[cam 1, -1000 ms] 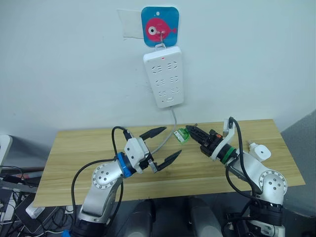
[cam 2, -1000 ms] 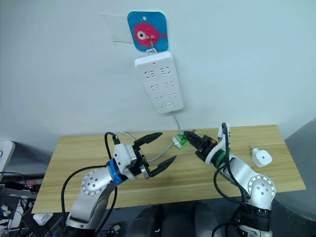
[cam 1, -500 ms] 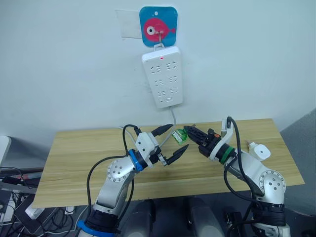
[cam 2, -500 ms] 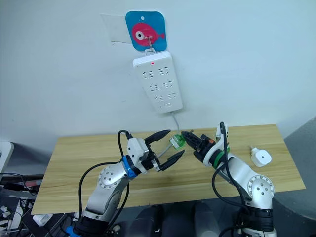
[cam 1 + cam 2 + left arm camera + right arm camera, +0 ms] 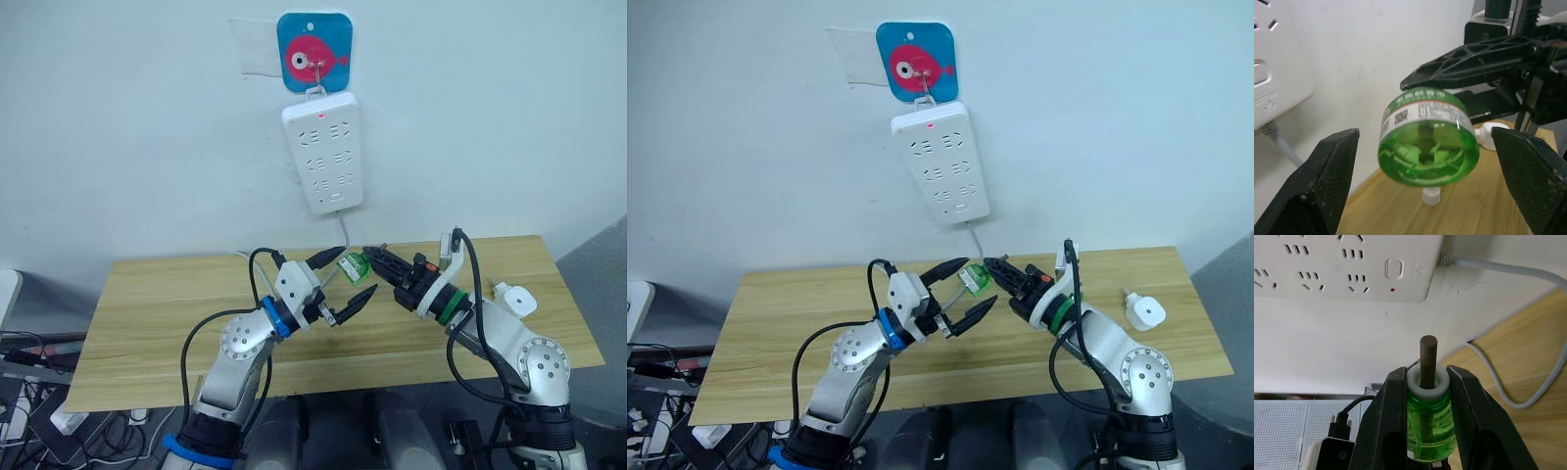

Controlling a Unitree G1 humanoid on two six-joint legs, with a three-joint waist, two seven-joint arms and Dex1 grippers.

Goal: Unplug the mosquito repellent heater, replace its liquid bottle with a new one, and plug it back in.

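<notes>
While the right pincer [image 5: 373, 256] squeezes the green bottle [image 5: 354, 266] by its neck, the left pincer [image 5: 341, 276] waits wide open with one finger on each side of the bottle and nothing in it. Both meet near the middle of the frame, above the tabletop [image 5: 147, 313]. My guess is that the bottle is held out in the air like this so the left pincer can close on its fat end and take it.

The bottle lies almost on its side. Its long line runs from the right pincer toward the left pincer. Its flat bottom faces the left pincer, and its white neck with the brown stick [image 5: 1428, 357] points back along the right pincer.

Farther to the right of the frame, the white heater [image 5: 516, 301] rests on the tabletop by the right arm, well apart from the bottle. It is not plugged in. I cannot tell if a bottle is in it, or if the green bottle is the old one or the new one.

At the back, in the upper middle of the frame, the power strip [image 5: 323, 152] hangs on the wall under a blue fish hook [image 5: 314, 52]. Its grey cord [image 5: 341, 235] drops down toward the tabletop.
</notes>
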